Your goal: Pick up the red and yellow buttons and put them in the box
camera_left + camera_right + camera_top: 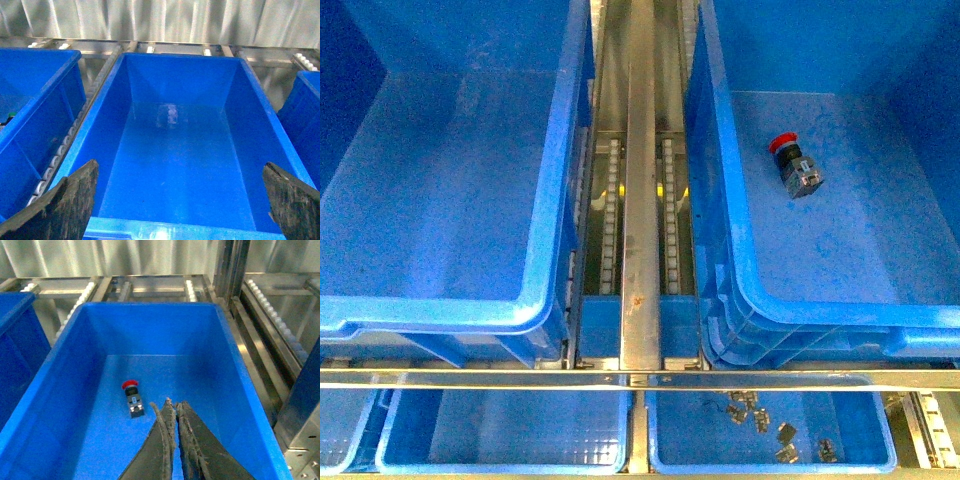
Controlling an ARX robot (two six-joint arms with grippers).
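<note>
A red button point(792, 165) with a black and grey body lies on its side on the floor of the right-hand big blue box point(840, 312). In the right wrist view the same red button point(132, 398) rests just beyond and to one side of my right gripper point(174, 404), which is shut with nothing in it and hangs over that box point(150, 308). My left gripper point(182, 200) is open, its worn fingers point(70, 205) spread wide above an empty big blue box point(180, 56). No yellow button is in view. Neither gripper appears in the front view.
The left big blue box point(430, 312) is empty. A metal rail with roller tracks point(640, 200) runs between the two boxes. Below them sit shallow blue trays point(500, 435); the right tray holds several small dark parts point(760, 418). A metal bar point(640, 378) crosses in front.
</note>
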